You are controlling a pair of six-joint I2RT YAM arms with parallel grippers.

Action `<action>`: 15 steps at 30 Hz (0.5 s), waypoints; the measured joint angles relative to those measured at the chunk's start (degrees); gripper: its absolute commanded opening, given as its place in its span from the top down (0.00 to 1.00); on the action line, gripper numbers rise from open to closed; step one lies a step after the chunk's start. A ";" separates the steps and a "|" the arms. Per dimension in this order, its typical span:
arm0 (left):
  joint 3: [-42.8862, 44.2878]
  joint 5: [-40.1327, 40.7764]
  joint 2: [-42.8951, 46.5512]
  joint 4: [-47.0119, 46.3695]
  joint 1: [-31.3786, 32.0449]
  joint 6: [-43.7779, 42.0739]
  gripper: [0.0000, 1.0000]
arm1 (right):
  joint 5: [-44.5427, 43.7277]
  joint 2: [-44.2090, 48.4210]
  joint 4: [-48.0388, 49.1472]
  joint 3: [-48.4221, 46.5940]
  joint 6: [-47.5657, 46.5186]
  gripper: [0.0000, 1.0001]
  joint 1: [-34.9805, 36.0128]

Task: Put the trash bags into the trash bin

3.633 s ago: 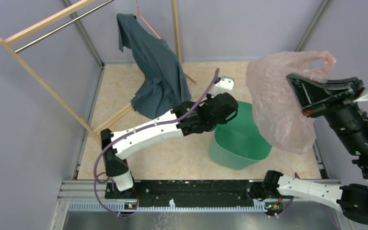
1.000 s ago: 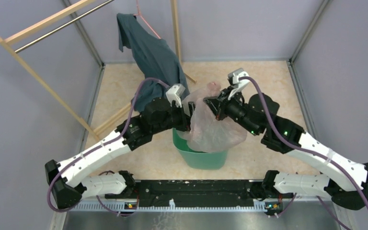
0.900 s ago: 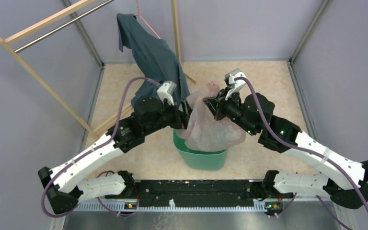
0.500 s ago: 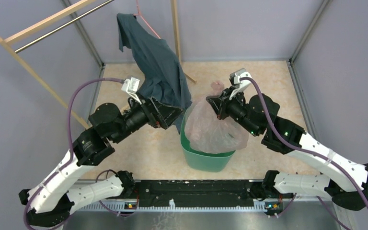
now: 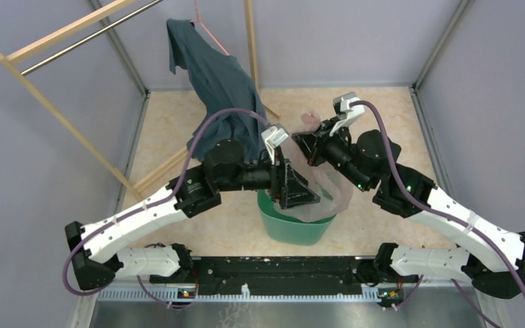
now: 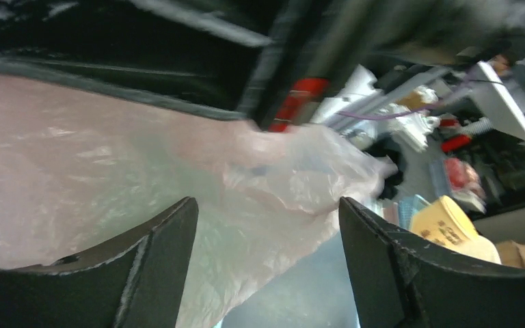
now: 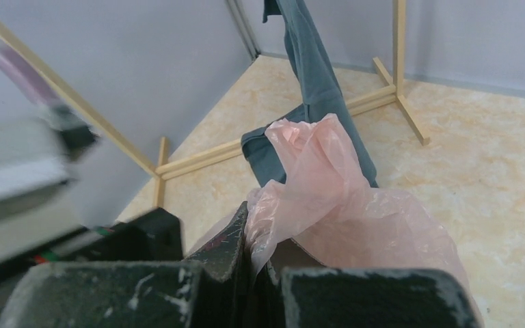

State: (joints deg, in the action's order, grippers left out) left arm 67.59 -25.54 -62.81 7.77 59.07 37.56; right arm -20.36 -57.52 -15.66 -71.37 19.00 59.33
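The pale pink trash bag [image 5: 335, 193] hangs from my right gripper [image 5: 303, 142], and its lower part sits inside the teal-green trash bin [image 5: 294, 232]. In the right wrist view the right gripper [image 7: 263, 263] is shut on the bag's bunched top [image 7: 314, 157]. My left gripper [image 5: 307, 197] reaches over the bin's rim from the left, open, pressing into the bag's side. In the left wrist view the wrinkled film [image 6: 260, 171] fills the gap between the wide-apart fingers [image 6: 157, 266] of the left gripper [image 6: 266, 203], which do not pinch it.
A dark blue-grey shirt [image 5: 222, 96] hangs from a wooden rack [image 5: 75, 41] just behind the bin, close to the left arm. The rack's floor bars [image 7: 376, 96] lie on the beige floor. Grey walls close in the pen.
My left arm has swung back from the left and pushed its open gripper into the bag over the bin. The bag has sunk lower into the bin. The right gripper has moved down and in toward the bin.
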 measured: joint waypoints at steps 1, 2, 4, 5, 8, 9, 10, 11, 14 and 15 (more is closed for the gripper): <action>-0.02 1.14 -1.14 0.37 0.48 -0.09 0.24 | 0.00 -0.02 -0.02 0.00 0.39 1.00 0.00; -0.02 3.08 -2.19 1.03 0.90 -0.22 0.24 | 0.00 -0.02 -0.02 0.00 0.81 1.00 0.00; -0.13 8.74 -3.28 3.52 1.09 -0.11 0.25 | 0.04 -0.02 -0.04 0.00 2.21 1.00 -0.04; -0.63 12.11 -3.37 4.37 1.01 0.26 0.25 | 0.11 -0.02 -0.13 0.02 2.86 1.00 -0.11; -3.21 17.79 -3.15 5.51 0.42 1.70 0.21 | 0.70 0.26 0.35 1.33 6.01 1.00 -0.22; -4.09 18.45 -3.15 5.57 0.22 1.90 0.18 | 0.98 0.63 0.48 2.58 6.97 1.00 -0.22; -5.16 18.86 -3.13 5.55 0.07 2.03 0.15 | 1.11 0.98 0.28 4.11 7.98 1.00 -0.22; -5.99 18.82 -3.13 5.64 0.02 1.99 0.11 | 1.16 1.14 -0.15 5.44 8.70 1.00 -0.24; -7.63 17.22 -2.56 6.03 0.04 1.05 0.02 | 1.64 1.14 -2.49 8.52 9.66 1.00 -0.37; -8.07 16.52 -1.75 6.12 0.04 0.42 0.01 | 2.03 1.16 -3.30 9.11 9.57 1.00 -0.48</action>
State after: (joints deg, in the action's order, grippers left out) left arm 59.53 -9.02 -64.55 13.89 59.11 37.98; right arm -18.33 -56.36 -18.96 -62.26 28.58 58.85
